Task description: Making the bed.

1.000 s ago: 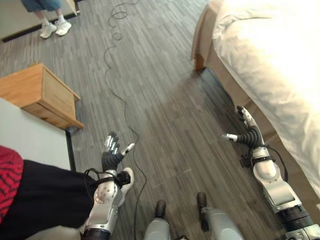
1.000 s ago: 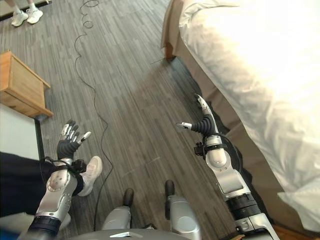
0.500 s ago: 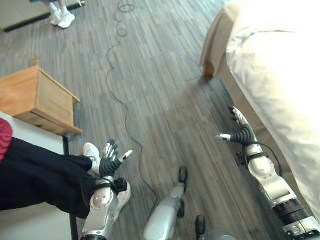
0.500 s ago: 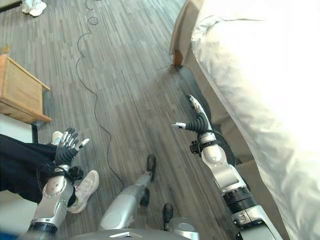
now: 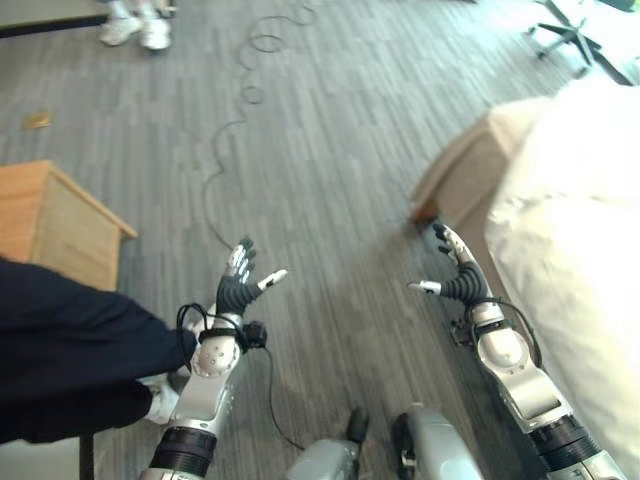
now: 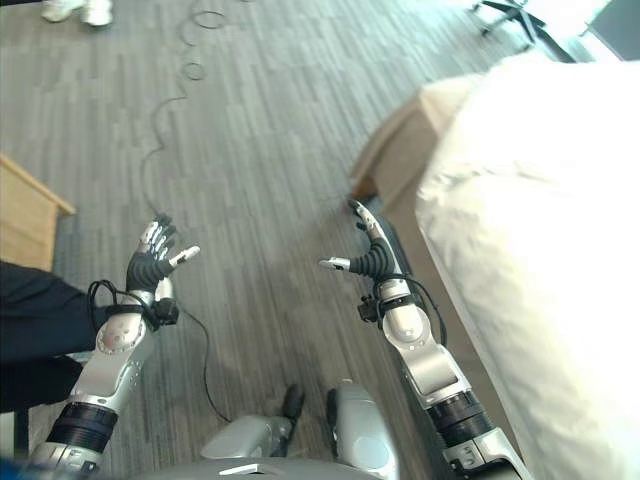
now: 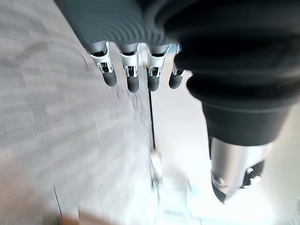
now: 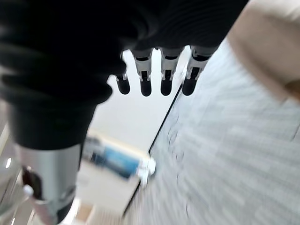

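The bed [image 5: 585, 250] with a white cover [image 6: 540, 250] stands at the right, its tan base corner [image 5: 455, 180] jutting onto the grey wood floor. My right hand [image 5: 458, 281] hovers open over the floor just beside that corner, fingers straight, holding nothing. My left hand [image 5: 237, 288] is raised open at the lower left, well away from the bed, also with nothing in it. Both wrist views show straight fingers [image 7: 129, 77] and fingers [image 8: 154, 79] over the floor.
A wooden nightstand [image 5: 55, 225] stands at the left. A person's dark trouser leg [image 5: 80, 355] reaches in from the lower left. Another person's white shoes [image 5: 135, 30] stand at the far top left. An office chair base [image 5: 570, 35] shows at the top right.
The camera has swung, so the bed's corner now lies nearer my right hand and the nightstand sits further left. Both hands stay open and hold nothing.
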Tool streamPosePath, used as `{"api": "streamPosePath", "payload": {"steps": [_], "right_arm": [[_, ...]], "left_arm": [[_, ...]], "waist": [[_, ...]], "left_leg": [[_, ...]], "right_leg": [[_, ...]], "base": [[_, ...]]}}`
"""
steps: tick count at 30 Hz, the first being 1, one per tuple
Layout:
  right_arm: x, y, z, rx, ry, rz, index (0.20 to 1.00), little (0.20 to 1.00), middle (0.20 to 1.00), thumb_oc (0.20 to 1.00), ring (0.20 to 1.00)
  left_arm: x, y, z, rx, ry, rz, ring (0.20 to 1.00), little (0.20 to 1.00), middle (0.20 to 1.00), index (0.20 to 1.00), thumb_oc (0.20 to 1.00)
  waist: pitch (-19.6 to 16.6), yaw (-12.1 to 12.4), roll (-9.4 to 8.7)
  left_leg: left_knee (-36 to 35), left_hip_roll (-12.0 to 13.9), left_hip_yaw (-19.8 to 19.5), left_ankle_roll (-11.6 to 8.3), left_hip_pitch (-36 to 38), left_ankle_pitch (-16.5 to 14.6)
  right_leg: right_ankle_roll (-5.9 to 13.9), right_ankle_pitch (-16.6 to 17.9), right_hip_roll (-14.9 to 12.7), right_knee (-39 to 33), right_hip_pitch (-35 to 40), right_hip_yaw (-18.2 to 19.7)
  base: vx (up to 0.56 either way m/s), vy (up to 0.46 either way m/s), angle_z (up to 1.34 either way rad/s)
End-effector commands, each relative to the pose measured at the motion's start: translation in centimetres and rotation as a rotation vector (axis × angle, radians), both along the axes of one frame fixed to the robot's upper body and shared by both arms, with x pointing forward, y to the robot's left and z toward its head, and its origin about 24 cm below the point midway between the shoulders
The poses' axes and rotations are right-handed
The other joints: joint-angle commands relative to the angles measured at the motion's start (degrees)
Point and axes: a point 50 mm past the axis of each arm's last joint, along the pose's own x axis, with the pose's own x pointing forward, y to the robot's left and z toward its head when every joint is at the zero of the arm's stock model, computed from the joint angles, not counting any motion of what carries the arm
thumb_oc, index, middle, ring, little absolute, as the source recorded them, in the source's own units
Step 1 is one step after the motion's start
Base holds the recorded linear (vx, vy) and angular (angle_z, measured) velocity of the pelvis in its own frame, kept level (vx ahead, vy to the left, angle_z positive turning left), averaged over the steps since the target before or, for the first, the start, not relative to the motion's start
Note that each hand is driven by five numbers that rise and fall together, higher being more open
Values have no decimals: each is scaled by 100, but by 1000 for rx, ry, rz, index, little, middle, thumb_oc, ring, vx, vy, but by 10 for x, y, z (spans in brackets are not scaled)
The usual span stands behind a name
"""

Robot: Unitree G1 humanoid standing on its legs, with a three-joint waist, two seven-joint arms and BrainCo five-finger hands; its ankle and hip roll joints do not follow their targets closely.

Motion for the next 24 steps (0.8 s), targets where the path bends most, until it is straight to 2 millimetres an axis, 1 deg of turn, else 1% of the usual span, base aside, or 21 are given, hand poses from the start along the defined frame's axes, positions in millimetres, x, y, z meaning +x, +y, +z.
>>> {"api": "streamPosePath", "payload": {"steps": [1,2,3,4,5,6,8,9,10,11,12,14,16,17,18,19,20,21,22,23,24], "right_arm": [[20,7,37,86,-149,12,1000,1000,1000,1000,1000],[18,7,36,107,-138,18,1000,1000,1000,1000,1000],[17,11,36,114,-140,39,1000,1000,1000,1000,1000],[17,11,35,115,-139,41,1000,1000,1000,1000,1000],[18,13,32,118,-123,48,1000,1000,1000,1000,1000],[18,13,31,117,-121,49,1000,1000,1000,1000,1000],[20,15,32,116,-121,63,1000,1000,1000,1000,1000],[20,15,32,116,-121,63,1000,1000,1000,1000,1000],[22,16,35,111,-129,69,1000,1000,1000,1000,1000],[23,19,40,91,-142,94,1000,1000,1000,1000,1000],[23,20,40,91,-142,94,1000,1000,1000,1000,1000],[24,20,44,67,-154,114,1000,1000,1000,1000,1000],[23,14,50,2,-174,127,1000,1000,1000,1000,1000],[22,2,54,-52,-182,122,1000,1000,1000,1000,1000],[22,1,53,-53,-181,121,1000,1000,1000,1000,1000],[20,-16,56,-88,-184,96,1000,1000,1000,1000,1000],[18,-26,58,-112,-187,81,1000,1000,1000,1000,1000],[16,-34,62,-130,-193,75,1000,1000,1000,1000,1000],[16,-34,62,-131,-192,73,1000,1000,1000,1000,1000],[14,-43,63,-146,-195,58,1000,1000,1000,1000,1000],[10,-55,67,-195,-198,39,1000,1000,1000,1000,1000]], "left_arm": [[-4,20,25,91,-101,18,1000,1000,1000,1000,1000],[-8,22,23,105,-87,10,1000,1000,1000,1000,1000],[-15,26,19,107,-70,22,1000,1000,1000,1000,1000],[-16,27,19,108,-68,23,1000,1000,1000,1000,1000],[-18,31,17,100,-68,56,1000,1000,1000,1000,1000],[-20,32,16,95,-66,62,1000,1000,1000,1000,1000],[-24,32,12,68,-52,57,1000,1000,1000,1000,1000],[-24,32,12,68,-52,56,1000,1000,1000,1000,1000],[-25,32,11,68,-46,59,1000,1000,1000,1000,1000],[-31,34,5,42,-26,77,1000,1000,1000,1000,1000],[-31,34,5,41,-26,77,1000,1000,1000,1000,1000],[-37,36,2,3,-26,111,1000,1000,1000,1000,1000],[-41,36,0,-8,-16,108,1000,1000,1000,1000,1000],[-44,37,1,1,-19,104,1000,1000,1000,1000,1000],[-45,37,0,0,-18,102,1000,1000,1000,1000,1000],[-42,35,6,16,-41,69,1000,1000,1000,1000,1000],[-41,33,9,21,-47,50,1000,1000,1000,1000,1000],[-40,32,11,32,-51,35,1000,1000,1000,1000,1000],[-40,31,10,31,-51,33,1000,1000,1000,1000,1000],[-39,31,12,40,-53,22,1000,1000,1000,1000,1000],[-36,27,15,53,-61,-10,1000,1000,1000,1000,1000]], "waist": [[-9,142,-526],[-64,164,-589],[-88,217,-660],[-84,228,-663],[-131,287,-709],[-136,317,-750],[-82,415,-769],[-80,421,-763],[-32,516,-750],[40,674,-706],[33,669,-703],[104,801,-697],[137,905,-660],[137,1033,-621],[140,1040,-621],[151,1079,-598],[153,1091,-595],[163,1124,-604],[166,1152,-599],[178,1143,-604],[168,1139,-621]], "left_leg": [[-161,143,-525,413,-261,263],[-161,138,-540,396,-162,158],[-130,159,-520,376,-41,34],[-130,164,-503,376,-22,24],[282,315,-400,283,-31,-251],[714,372,-321,206,-137,-403],[1573,476,-196,94,-574,-317],[1630,481,-191,91,-601,-347],[2023,457,-286,145,-868,-247],[2392,177,-759,288,-1227,-257],[2425,173,-760,294,-1250,-271],[2342,-119,-1288,296,-1481,-363],[1909,-346,-1678,266,-1628,-175],[1531,-652,-2200,237,-1803,229],[1475,-648,-2200,237,-1772,260],[1165,-674,-2339,158,-1891,621],[1066,-672,-2327,148,-1947,744],[982,-691,-2344,146,-1997,830],[968,-684,-2324,149,-1989,836],[938,-664,-2296,134,-2018,885],[778,-554,-2182,147,-1916,883]], "right_leg": [[459,791,-638,-1109,801,-515],[431,763,-659,-1307,906,-580],[366,841,-669,-1361,1025,-559],[364,844,-659,-1372,1044,-543],[334,884,-671,-1452,1188,-494],[282,877,-676,-1528,1308,-438],[208,829,-707,-1636,1508,-376],[206,834,-699,-1641,1508,-370],[156,768,-723,-1685,1610,-286],[109,730,-706,-1734,1755,-25],[112,730,-707,-1738,1750,-26],[140,717,-705,-1744,1792,303],[127,657,-603,-1724,1860,535],[87,597,-448,-1686,1958,802],[86,593,-457,-1681,1962,806],[47,453,-313,-1631,2072,949],[34,396,-258,-1580,2125,1018],[22,343,-196,-1524,2166,1133],[23,339,-197,-1513,2161,1154],[17,301,-160,-1476,2202,1197],[34,236,-143,-1448,2269,1250]], "base": [[496,-117,91],[522,-136,91],[282,-73,55],[379,-115,41],[343,-135,-23],[403,-161,-12],[194,-55,-31],[119,46,-75],[145,116,-97],[148,120,-90],[159,120,-104],[156,122,-128],[233,210,-108],[180,199,-44],[224,228,-61],[168,143,-94],[217,214,-86],[103,123,-45],[84,112,-33],[82,110,-43],[150,163,-70]]}}
